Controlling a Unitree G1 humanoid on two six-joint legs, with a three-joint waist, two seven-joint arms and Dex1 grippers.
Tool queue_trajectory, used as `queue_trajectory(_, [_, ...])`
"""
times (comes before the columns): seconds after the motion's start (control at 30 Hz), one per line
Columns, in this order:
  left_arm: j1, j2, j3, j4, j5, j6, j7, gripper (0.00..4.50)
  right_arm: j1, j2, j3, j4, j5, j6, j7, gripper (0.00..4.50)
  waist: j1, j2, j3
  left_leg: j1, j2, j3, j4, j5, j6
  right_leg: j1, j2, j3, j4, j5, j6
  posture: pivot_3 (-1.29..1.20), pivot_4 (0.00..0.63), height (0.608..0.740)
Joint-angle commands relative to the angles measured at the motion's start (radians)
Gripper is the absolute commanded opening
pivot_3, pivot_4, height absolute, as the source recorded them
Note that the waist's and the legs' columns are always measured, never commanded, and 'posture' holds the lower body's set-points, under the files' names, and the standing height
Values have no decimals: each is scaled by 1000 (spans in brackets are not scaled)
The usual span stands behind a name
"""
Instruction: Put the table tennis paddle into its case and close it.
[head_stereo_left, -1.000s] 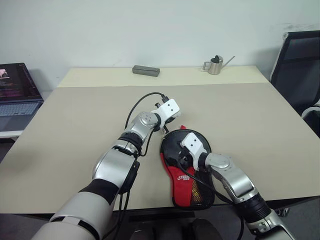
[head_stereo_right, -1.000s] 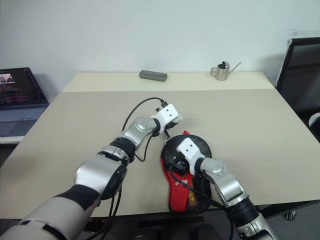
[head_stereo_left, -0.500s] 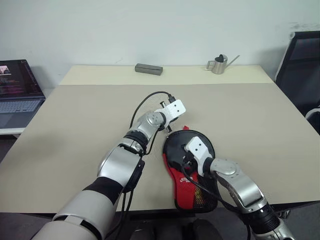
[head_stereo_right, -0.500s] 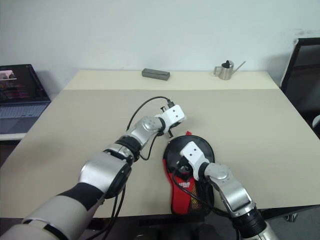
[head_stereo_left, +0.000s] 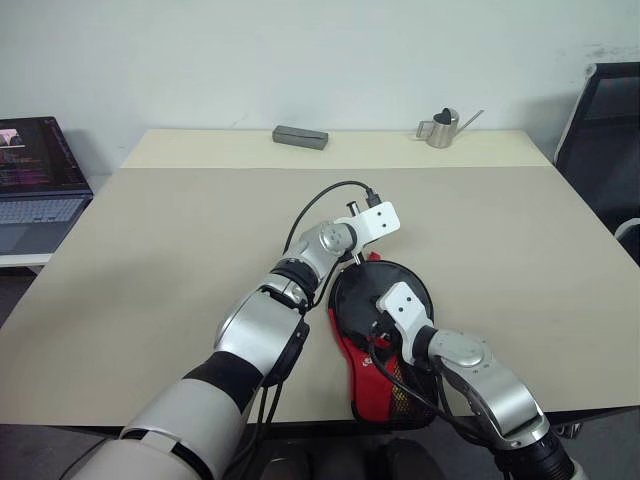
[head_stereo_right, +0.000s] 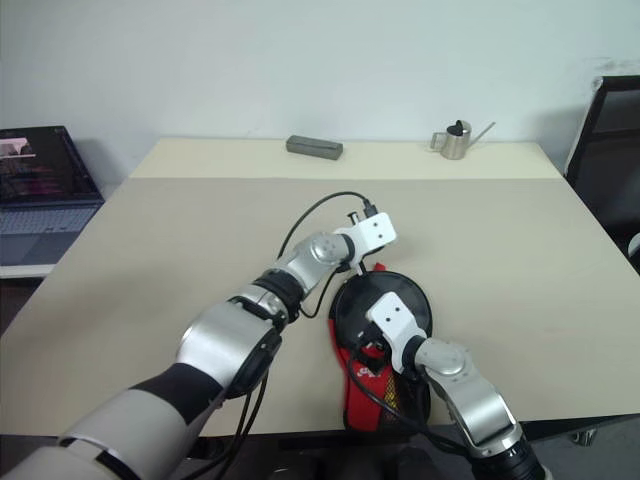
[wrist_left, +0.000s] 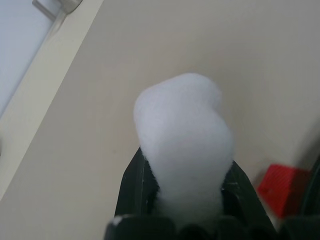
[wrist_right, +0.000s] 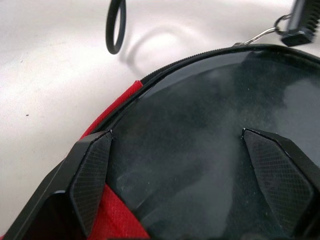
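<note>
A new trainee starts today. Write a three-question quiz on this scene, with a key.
1. True or false: the right gripper is open over the case.
2. Which stands at the far edge of the table? A) metal watering can B) mug C) white ball
3. Fill in: the left gripper is ___.
Key: 1 true; 2 A; 3 holding a soft white object.

Left arm extended forward across the middle of the scene, wrist canted toward the right; left gripper (wrist_left: 182, 200) fingers closed on a soft white object, pointing slightly downward. Right arm bent at the near right; right gripper (wrist_right: 182, 165) fingers spread wide, aimed forward and left.
</note>
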Motion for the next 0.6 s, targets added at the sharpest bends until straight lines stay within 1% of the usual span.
queue_trajectory(0.03, [-48,-17,-10,-14,15,-10,25,484,70,-36,32,49,-8,97,-3,4500,0,0,0,0,0,0,0,0,0,0,0,0,0,0,0,0,150,740])
queue_trajectory(0.33, [-40,-34,-10,-11,21,11,17,484,76,-43,27,40,-4,103,-12,4500,0,0,0,0,0,0,0,-1,0,0,0,0,0,0,0,0,150,740])
queue_trajectory(0.43, [-28,-40,-31,-10,41,21,12,484,72,-38,31,50,-4,97,-16,4500,0,0,0,0,0,0,0,-1,0,0,0,0,0,0,0,0,150,740])
queue_trajectory(0.6, [-10,-53,-30,-10,33,29,-37,484,69,-31,38,54,-3,91,-20,4500,0,0,0,0,0,0,0,-1,0,0,0,0,0,0,0,0,150,740])
